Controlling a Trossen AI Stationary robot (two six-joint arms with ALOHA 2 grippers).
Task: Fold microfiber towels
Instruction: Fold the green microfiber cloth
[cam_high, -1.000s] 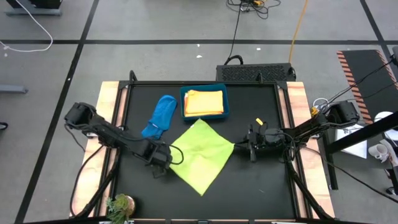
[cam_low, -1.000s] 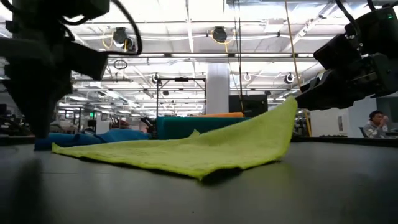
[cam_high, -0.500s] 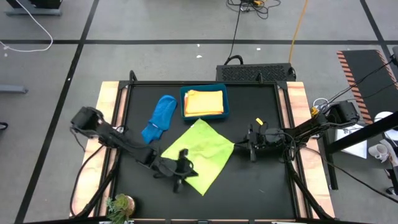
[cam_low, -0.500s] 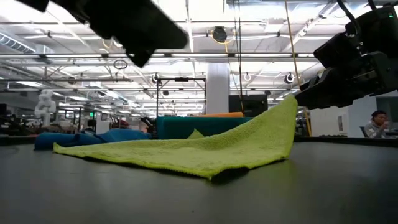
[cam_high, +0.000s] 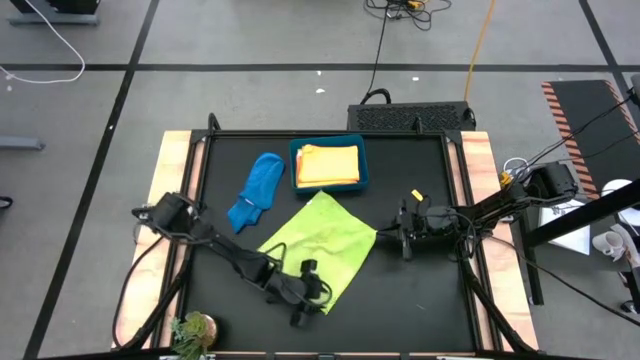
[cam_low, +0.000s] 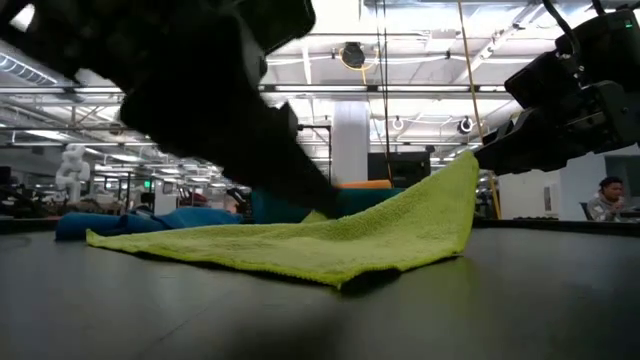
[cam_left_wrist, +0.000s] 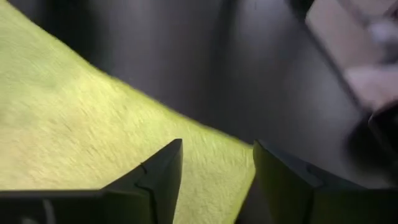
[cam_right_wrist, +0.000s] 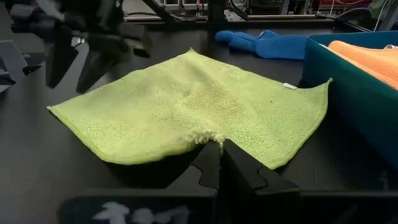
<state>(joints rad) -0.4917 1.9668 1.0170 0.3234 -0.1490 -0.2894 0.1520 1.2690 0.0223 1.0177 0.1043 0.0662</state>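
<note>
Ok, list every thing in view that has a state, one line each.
lime green towel: spread open, unfolded, right corner lifted.
blue towel: bunched, unfolded, beside the bin.
orange towels: folded, stacked inside the teal bin.
left gripper: open, at the green towel's near corner.
right gripper: shut on the green towel's right corner.
</note>
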